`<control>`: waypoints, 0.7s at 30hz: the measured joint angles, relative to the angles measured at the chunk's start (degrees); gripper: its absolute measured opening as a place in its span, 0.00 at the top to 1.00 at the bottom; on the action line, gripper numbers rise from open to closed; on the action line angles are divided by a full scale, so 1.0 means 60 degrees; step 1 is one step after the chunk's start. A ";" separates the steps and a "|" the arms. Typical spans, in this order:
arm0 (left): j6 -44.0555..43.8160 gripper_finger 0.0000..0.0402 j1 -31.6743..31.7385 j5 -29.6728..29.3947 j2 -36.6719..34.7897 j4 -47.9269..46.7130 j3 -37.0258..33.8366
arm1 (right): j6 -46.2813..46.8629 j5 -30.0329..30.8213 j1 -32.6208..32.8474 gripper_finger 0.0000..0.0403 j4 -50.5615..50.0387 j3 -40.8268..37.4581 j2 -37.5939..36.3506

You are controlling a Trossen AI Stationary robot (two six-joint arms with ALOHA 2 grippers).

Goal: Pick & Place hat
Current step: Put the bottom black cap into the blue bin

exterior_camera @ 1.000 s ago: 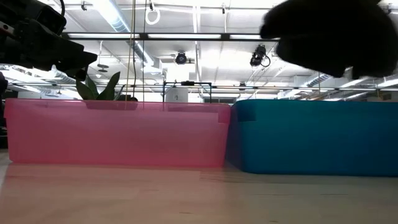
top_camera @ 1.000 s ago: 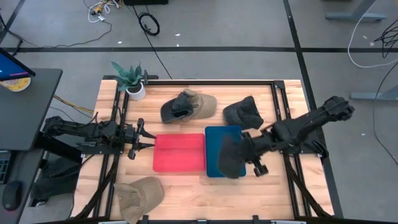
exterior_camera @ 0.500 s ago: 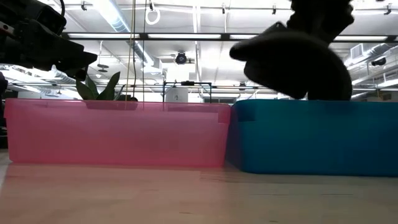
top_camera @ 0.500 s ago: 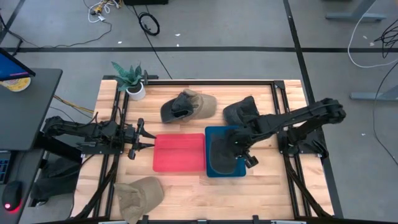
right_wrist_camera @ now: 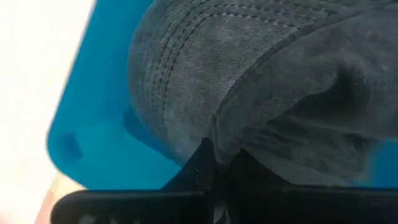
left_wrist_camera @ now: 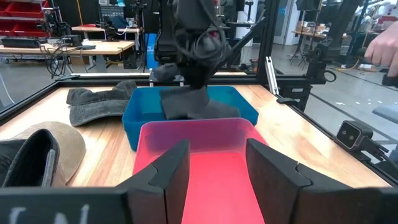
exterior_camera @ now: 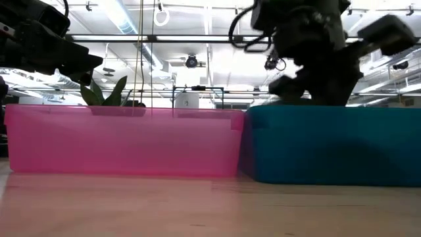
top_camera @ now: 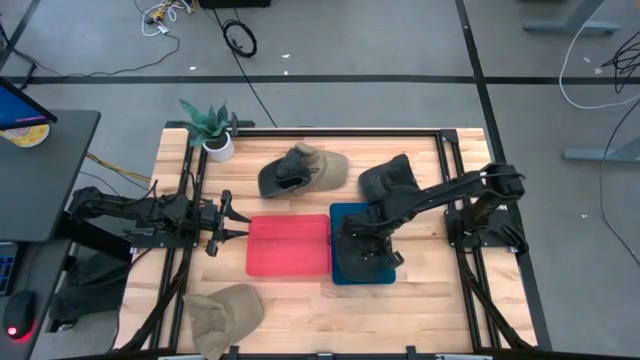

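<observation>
On the table [top_camera: 300, 300], a soft, limp hat [top_camera: 358, 250] is pinched at its crown by the right hand [top_camera: 368, 246], lowered into the blue bin [top_camera: 341, 213].

A potted plant [top_camera: 210, 128] stands near the left gripper [top_camera: 232, 222], off to its side at a corner of the wooden table [top_camera: 300, 310]. A dark desk [top_camera: 50, 170] with a mouse [top_camera: 18, 312] lies well behind that gripper. On the floor, a black cable coil [top_camera: 240, 38] and a white cable [top_camera: 590, 75] lie well apart from the right gripper [top_camera: 365, 250]. Far ahead of the left gripper, a person's hand [left_wrist_camera: 379, 50] shows.
</observation>
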 joint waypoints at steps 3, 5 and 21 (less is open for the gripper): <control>0.0002 0.60 0.0003 0.0001 0.0000 0.0000 0.0002 | 0.0004 -0.0045 -0.0105 0.98 0.0062 0.0004 0.0277; 0.0000 0.60 0.0004 0.0003 0.0001 0.0000 0.0000 | 0.0000 -0.0142 -0.0160 0.98 0.0131 0.0015 0.0417; 0.0000 0.60 0.0000 0.0002 0.0001 0.0000 0.0000 | 0.1383 -0.0438 -0.0236 0.76 0.0568 0.0004 0.0460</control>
